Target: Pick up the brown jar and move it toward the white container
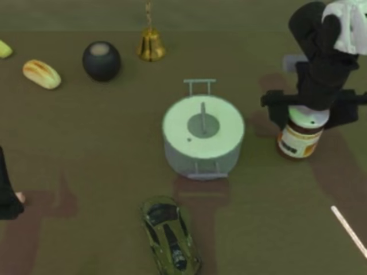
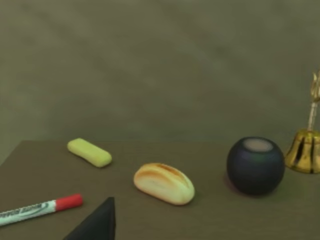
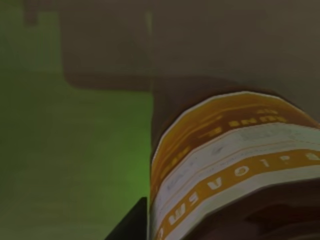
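Brown jar [image 3: 235,165], white-orange label, white lid, clamped in right pincer [image 1: 309,112], right of white container [image 1: 203,135].

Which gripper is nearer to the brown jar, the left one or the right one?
The right. The right gripper is directly over the brown jar, at its lid, on the table's right side. The left gripper is parked far away at the table's left edge.
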